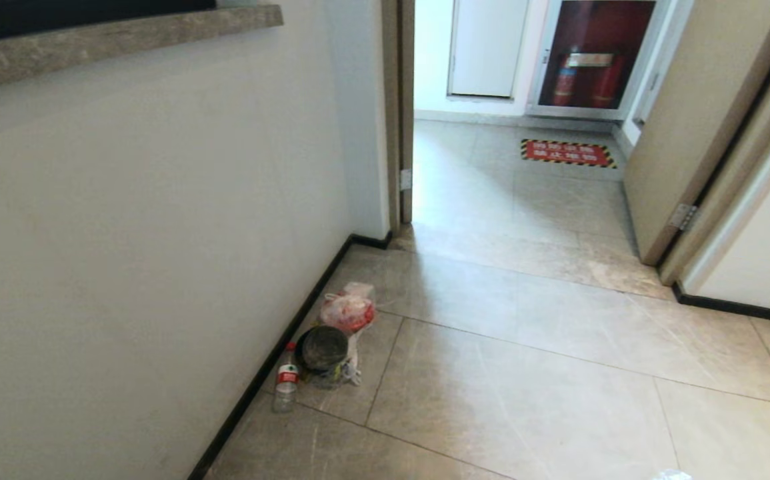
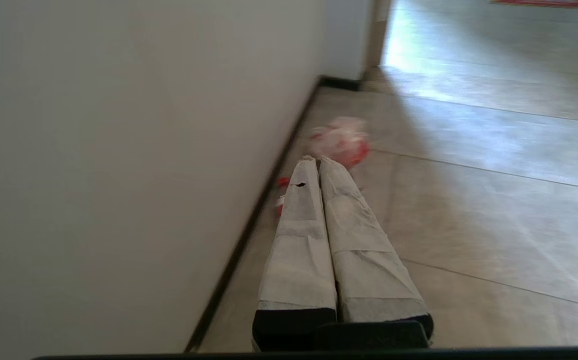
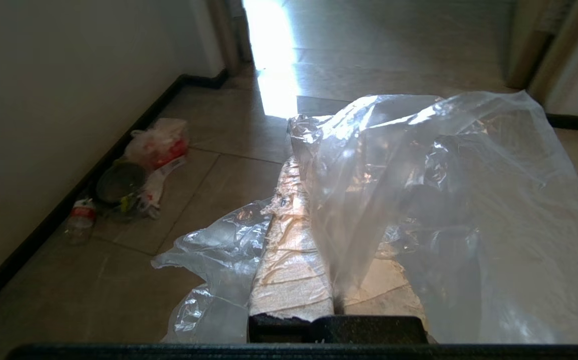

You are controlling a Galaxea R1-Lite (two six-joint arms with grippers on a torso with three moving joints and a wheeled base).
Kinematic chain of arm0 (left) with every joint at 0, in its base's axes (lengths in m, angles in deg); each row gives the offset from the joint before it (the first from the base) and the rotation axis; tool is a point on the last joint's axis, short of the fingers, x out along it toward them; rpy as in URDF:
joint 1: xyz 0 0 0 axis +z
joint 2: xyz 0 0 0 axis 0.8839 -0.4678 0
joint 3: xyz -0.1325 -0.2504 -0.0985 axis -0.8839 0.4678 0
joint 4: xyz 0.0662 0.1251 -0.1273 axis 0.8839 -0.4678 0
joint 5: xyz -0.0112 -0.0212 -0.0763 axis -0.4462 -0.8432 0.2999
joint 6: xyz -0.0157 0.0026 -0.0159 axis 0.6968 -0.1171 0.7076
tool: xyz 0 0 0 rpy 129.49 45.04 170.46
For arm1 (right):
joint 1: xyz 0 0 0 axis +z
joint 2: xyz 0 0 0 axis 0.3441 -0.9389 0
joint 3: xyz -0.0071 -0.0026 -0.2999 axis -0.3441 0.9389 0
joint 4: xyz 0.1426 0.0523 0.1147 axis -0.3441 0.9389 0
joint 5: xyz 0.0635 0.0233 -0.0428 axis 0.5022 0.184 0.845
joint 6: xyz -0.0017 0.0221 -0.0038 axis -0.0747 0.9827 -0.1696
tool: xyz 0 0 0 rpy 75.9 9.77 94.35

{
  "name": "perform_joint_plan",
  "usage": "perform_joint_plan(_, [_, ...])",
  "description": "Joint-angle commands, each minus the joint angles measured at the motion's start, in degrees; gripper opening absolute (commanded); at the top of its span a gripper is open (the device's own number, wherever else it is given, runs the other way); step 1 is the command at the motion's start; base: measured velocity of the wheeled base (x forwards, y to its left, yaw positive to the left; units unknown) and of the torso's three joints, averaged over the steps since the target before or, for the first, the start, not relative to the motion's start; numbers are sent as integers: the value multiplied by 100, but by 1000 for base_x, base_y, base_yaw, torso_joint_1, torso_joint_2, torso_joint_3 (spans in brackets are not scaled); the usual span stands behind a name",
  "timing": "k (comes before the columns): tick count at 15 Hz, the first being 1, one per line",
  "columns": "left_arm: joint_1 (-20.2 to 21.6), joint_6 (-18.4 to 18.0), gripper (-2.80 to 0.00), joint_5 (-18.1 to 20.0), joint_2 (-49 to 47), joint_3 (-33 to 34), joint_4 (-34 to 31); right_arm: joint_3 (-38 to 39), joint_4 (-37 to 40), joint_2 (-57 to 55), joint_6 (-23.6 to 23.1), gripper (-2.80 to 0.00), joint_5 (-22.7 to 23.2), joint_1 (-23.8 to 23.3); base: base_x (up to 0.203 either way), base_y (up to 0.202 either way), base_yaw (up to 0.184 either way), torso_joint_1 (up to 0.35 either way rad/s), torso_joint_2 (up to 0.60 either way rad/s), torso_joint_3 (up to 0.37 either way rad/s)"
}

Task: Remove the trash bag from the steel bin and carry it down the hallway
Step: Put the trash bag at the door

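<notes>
The hallway (image 1: 525, 347) floor of marbled tiles runs ahead of both sets of fingers toward an open doorway. The trash bag (image 3: 434, 200), clear and crinkled, drapes over the right gripper (image 3: 309, 165), whose fingers are pressed together pinching its plastic. The left gripper (image 2: 317, 161) holds nothing, its fingers pressed together. Beyond the fingertips, by the wall, stand a black bowl (image 1: 323, 348), a red-and-white bag (image 1: 349, 309) and a water bottle (image 1: 286, 387).

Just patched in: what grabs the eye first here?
The clear trash bag, draped over the shut right gripper. Next, rubbish along the left wall: a red-and-white bag, a black bowl, a bottle. Ahead, a red floor sign beyond the doorway.
</notes>
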Motion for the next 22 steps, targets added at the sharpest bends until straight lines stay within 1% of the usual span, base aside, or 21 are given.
perform_joint_plan(1, [0, 4, -280, -4, 0, 0, -2, 9, -2, -7, 3, -280, -3, 5, 2, -10, 173, 3, 4, 5])
perform_joint_plan(22, [0, 4, -280, -4, 0, 0, -1, 9, -2, -6, 2, -280, -3, 5, 1, -8, 172, 2, 3, 1])
